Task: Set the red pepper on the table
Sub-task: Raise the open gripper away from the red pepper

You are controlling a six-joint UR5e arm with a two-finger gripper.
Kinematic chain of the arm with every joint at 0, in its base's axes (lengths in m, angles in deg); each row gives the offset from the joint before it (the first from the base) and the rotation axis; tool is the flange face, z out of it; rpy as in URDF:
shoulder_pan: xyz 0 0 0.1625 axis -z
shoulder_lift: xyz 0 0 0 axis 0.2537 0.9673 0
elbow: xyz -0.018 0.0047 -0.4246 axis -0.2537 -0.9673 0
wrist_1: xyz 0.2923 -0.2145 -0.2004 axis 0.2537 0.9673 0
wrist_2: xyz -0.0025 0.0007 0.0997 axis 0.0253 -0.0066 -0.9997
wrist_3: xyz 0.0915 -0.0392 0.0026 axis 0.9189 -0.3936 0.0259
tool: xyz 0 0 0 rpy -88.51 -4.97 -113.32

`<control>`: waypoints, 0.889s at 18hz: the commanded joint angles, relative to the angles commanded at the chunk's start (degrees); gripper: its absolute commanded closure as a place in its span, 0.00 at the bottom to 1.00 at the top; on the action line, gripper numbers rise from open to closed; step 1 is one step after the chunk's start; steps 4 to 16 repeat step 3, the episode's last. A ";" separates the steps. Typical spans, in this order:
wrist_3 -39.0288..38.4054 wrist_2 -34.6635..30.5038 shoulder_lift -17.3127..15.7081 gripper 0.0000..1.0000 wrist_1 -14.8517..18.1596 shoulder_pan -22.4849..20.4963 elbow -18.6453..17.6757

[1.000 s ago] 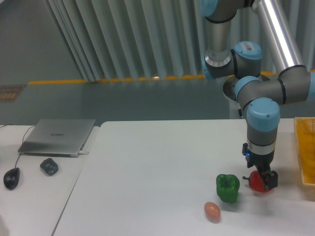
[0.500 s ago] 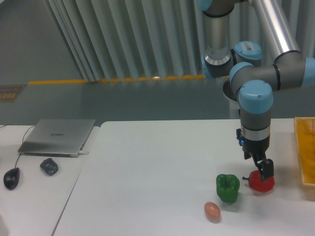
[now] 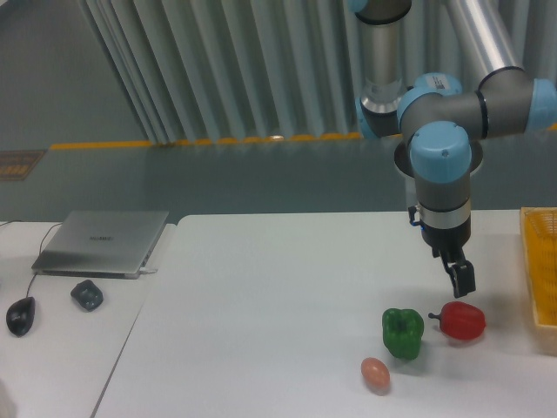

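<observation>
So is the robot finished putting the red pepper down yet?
It looks that way. The red pepper lies on the white table, right of the green pepper and apart from it. The gripper has let go and hangs well above the pepper, holding nothing; whether its fingers are open is hard to tell from here. In the earlier pictures it was lower, but already above the pepper. All that seems left is for the arm to move away.

Silver arm (image 3: 474,30), blue joint caps, black end effector (image 3: 459,277)
</observation>
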 joint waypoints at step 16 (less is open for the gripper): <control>-0.17 2.20 0.00 0.00 -0.35 -0.18 -0.26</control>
